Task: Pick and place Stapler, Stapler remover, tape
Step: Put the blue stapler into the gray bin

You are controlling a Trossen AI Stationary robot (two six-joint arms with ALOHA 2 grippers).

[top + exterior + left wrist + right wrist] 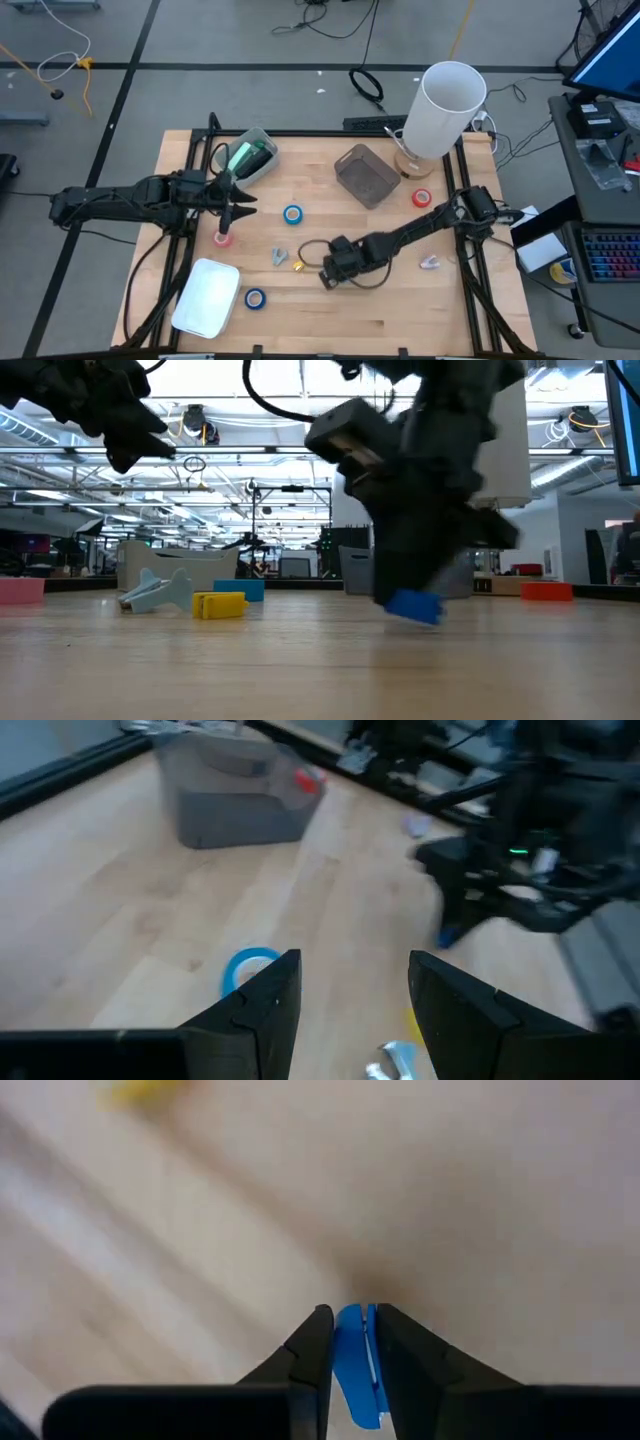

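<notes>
My right gripper (326, 280) is at the table's middle front, pointing steeply down and shut on a small blue object (413, 606); whether it is the stapler or the stapler remover I cannot tell. A pale grey-blue stapler remover (279, 257) and a small yellow block (298, 265) lie just to its left. Another pale remover (430, 262) lies to the right. Tape rolls lie flat on the table: blue (292, 214), blue (255, 298), red (421, 198), pink (222, 238). My left gripper (243, 206) hovers open above the pink roll. My right gripper pinches the small blue object (352, 1365) between its two fingers (308, 1342), coming from above at a steep slant. The blue piece sticks out below the fingertips (420, 610), close to the tabletop; whether it still touches the wood I cannot tell.
A grey bin (365, 175) stands at the back middle, and a clear bin (250, 157) with something green in it at the back left. A white tray (207, 297) lies at the front left. A tall white cylinder (445, 110) stands at the back right.
</notes>
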